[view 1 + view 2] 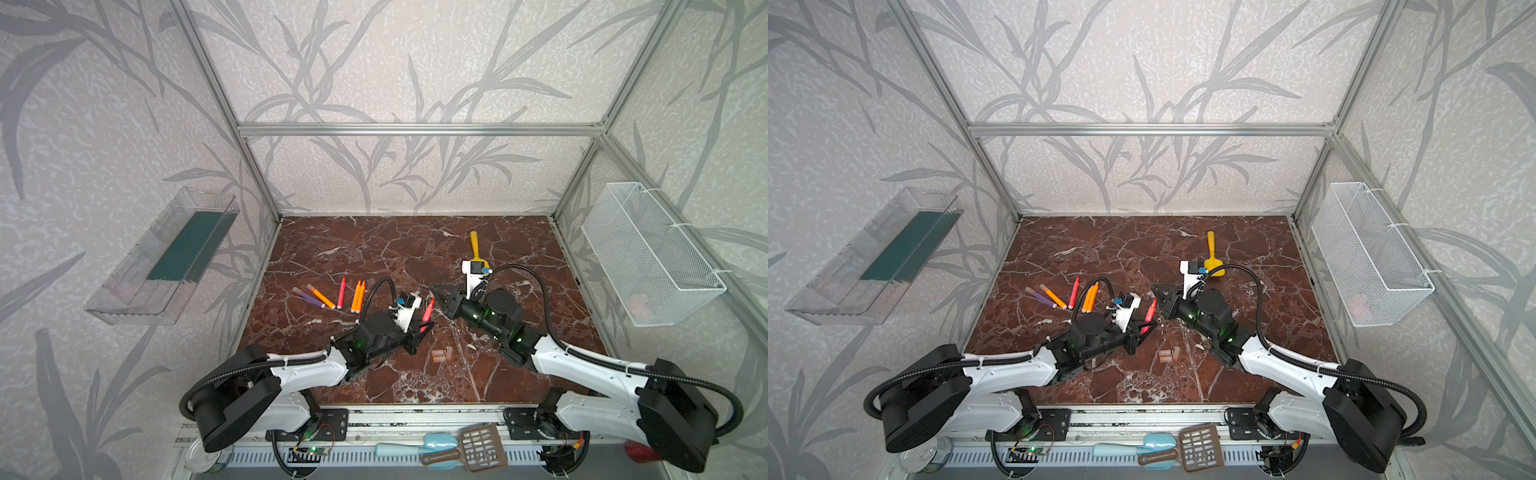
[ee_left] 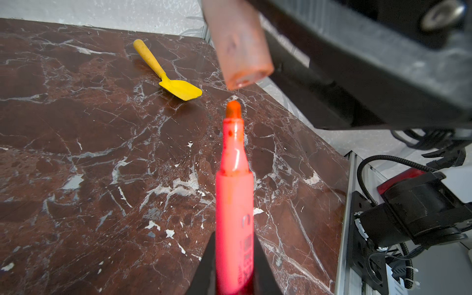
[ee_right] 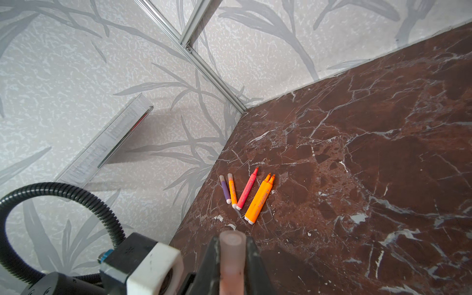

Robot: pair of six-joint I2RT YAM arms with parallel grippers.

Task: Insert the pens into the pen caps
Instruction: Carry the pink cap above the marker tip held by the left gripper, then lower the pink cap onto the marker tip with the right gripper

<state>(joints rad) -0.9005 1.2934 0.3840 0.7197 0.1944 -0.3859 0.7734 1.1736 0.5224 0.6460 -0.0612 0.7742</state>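
Closest to the front edge of the table (image 1: 374, 386) there's a little cluster of spare caps (image 1: 441, 354) just lying there. Right behind that is the action. The left gripper (image 1: 424, 326) has its fingers (image 2: 207, 268) clamped on a red-pink pen (image 2: 233, 204), tip angled up toward the other arm. The right gripper (image 1: 438, 291) has its fingers (image 3: 210, 258) pinched on a single cap (image 2: 238, 48).

I'd call this the line-up step, right before insertion. In the left wrist view the cap's open mouth faces the tip, close but not touching, and looks a bit off the pen's axis. So the next move probably needs a small sideways nudge, then a straight push along the pen.

Further back on the left lie the other pens (image 1: 357, 297), five of them. The purple and one orange seem capped already. Beyond those sits a yellow toy shovel (image 1: 474, 245).

The table is red-brown marble-look with white veins. The walls are grey leaf wallpaper (image 1: 415, 62) inside an aluminium frame (image 1: 415, 129), with a clear shelf (image 1: 166, 266) on one side wall and a white wire basket (image 1: 648, 257) on the other.
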